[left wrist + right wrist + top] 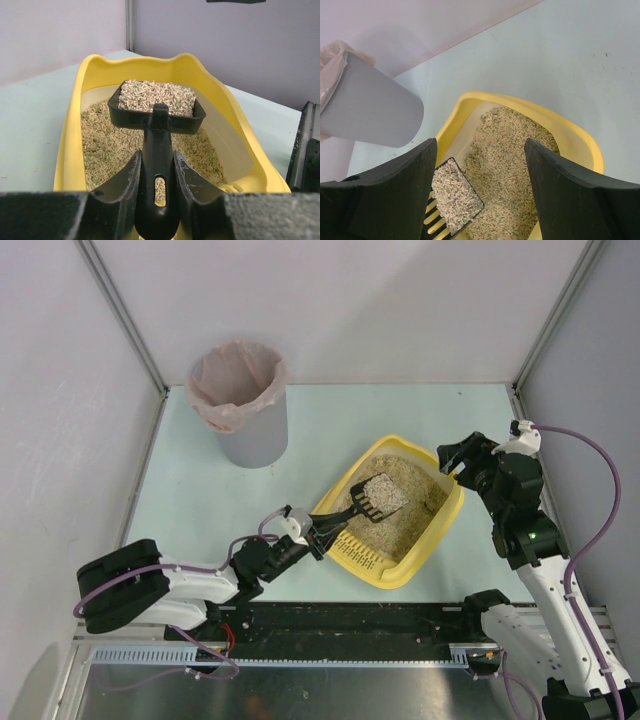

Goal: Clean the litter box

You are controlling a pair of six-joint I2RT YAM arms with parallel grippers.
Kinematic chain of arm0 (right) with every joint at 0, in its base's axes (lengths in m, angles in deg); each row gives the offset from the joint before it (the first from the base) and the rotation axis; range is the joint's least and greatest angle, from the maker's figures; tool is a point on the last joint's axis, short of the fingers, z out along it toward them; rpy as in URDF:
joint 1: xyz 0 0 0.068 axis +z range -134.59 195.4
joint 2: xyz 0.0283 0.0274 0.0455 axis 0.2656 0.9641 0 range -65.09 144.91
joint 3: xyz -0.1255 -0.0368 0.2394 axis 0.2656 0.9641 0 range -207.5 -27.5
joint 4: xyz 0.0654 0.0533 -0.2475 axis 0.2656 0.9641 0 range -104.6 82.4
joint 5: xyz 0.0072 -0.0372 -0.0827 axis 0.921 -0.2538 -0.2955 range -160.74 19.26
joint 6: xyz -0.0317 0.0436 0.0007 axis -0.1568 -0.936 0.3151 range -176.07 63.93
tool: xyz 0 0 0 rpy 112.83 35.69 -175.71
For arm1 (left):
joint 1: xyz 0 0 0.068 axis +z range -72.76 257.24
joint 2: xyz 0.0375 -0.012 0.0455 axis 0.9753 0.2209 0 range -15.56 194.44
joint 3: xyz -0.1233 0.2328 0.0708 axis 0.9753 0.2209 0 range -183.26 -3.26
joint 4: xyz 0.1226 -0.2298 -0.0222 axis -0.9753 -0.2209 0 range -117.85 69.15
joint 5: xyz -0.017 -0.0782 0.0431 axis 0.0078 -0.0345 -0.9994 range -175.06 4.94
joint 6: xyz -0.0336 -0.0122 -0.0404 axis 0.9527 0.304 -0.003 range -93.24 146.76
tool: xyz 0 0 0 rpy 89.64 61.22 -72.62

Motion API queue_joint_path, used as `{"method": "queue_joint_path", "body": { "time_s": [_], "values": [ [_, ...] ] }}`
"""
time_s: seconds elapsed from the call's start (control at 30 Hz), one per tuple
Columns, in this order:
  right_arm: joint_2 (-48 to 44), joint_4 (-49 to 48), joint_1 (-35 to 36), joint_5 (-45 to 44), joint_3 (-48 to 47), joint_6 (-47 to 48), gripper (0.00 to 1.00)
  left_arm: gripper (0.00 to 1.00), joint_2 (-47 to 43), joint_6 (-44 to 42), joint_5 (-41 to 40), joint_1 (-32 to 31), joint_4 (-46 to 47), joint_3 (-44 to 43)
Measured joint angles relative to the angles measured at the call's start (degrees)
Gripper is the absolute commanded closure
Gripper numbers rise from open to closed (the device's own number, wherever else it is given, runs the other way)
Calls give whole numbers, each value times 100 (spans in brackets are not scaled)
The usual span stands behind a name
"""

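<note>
The yellow litter box (398, 576) lies at an angle in the middle of the table, part filled with beige pellet litter. A black slotted scoop (378, 497) heaped with litter hangs level just above the litter. My left gripper (318, 535) is shut on the scoop's handle at the box's near-left rim. In the left wrist view both fingers (132, 175) press the handle of the scoop (156, 122), inside the litter box (100, 65). My right gripper (455, 462) hovers open over the far-right corner of the box. Its wrist view looks down on the litter box (570, 132) and the scoop (455, 195).
A grey bin with a pink liner (240, 400) stands upright at the back left; the right wrist view also catches the bin (370, 107). Grey walls close the table on three sides. A black rail runs along the near edge by the arm bases.
</note>
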Motion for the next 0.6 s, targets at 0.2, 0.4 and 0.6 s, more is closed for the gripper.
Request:
{"method": "queue_joint_path", "body": {
  "time_s": [0.2, 0.4, 0.6],
  "values": [
    [2, 4, 0, -35, 2, 2, 24, 100, 0, 109, 85, 57, 0, 4],
    [24, 0, 0, -37, 7, 17, 24, 100, 7, 144, 177, 42, -52, 9],
    [20, -39, 0, -81, 87, 24, 24, 100, -7, 26, 203, -81, -133, 35]
  ]
}}
